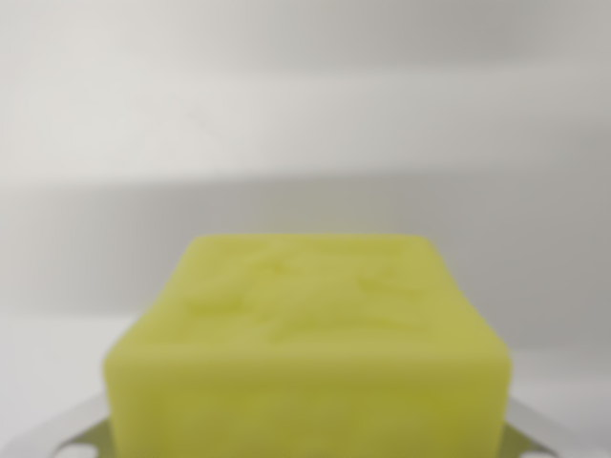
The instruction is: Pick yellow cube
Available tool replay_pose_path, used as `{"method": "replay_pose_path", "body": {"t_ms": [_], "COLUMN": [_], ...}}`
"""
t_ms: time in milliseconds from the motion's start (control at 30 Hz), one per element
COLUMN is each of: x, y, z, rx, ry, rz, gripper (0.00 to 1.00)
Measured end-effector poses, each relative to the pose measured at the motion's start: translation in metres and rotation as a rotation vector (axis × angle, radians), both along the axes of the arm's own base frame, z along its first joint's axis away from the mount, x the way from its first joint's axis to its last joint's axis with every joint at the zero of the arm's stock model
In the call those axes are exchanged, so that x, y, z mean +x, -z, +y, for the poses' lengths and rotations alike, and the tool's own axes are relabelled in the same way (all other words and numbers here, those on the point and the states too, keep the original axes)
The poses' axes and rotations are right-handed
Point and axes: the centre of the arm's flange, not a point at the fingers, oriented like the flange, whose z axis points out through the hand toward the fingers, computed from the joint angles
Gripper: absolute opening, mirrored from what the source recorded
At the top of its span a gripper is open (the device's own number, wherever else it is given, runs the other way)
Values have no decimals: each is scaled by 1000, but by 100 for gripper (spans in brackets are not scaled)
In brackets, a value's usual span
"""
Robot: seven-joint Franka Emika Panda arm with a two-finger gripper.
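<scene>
Yellow cube (307,353), blurred and very close, filled the near centre of the wrist view, top face tilted away toward the far side. Metal fingertips (81,434) showed at its lower left and lower right corners, hard against its sides or just beside them. Gripper (307,447) thus straddled the cube left and right; looked closed on it, though true contact could not be told. No long axis evident. Judged: grasp made or about made, a straight lift called for next. Beyond lay pale grey surface (305,114), banded with soft shadow, whether table or wall unclear.
</scene>
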Motion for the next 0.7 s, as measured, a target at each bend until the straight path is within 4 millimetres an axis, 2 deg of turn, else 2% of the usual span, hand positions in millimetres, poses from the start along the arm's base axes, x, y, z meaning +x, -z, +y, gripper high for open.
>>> {"method": "replay_pose_path", "body": {"t_ms": [700], "x": [0], "y": [-35], "z": [0], "rx": [0], "ry": [0], "rz": [0], "gripper": [0]}}
